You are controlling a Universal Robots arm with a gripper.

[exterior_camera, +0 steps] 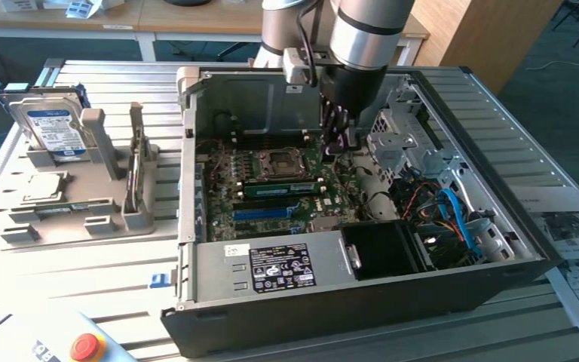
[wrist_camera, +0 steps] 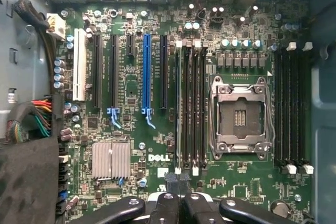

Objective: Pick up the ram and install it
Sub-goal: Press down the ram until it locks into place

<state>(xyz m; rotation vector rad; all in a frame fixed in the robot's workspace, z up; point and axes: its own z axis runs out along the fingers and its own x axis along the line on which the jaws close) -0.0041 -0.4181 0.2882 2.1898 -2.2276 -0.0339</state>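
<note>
One ram (exterior_camera: 280, 188) seated; fingers (wrist_camera: 178, 184) closed above motherboard (wrist_camera: 131, 182).

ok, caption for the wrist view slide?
Shut gripper above the green Dell motherboard, with one green ram stick seated in a slot beside the empty silver CPU socket.

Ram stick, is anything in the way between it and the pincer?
Nothing visible is. The ram seems to sit in a motherboard slot beside the empty processor socket. The shut pincer hangs just off one end of it, with only bare board between them.
</note>
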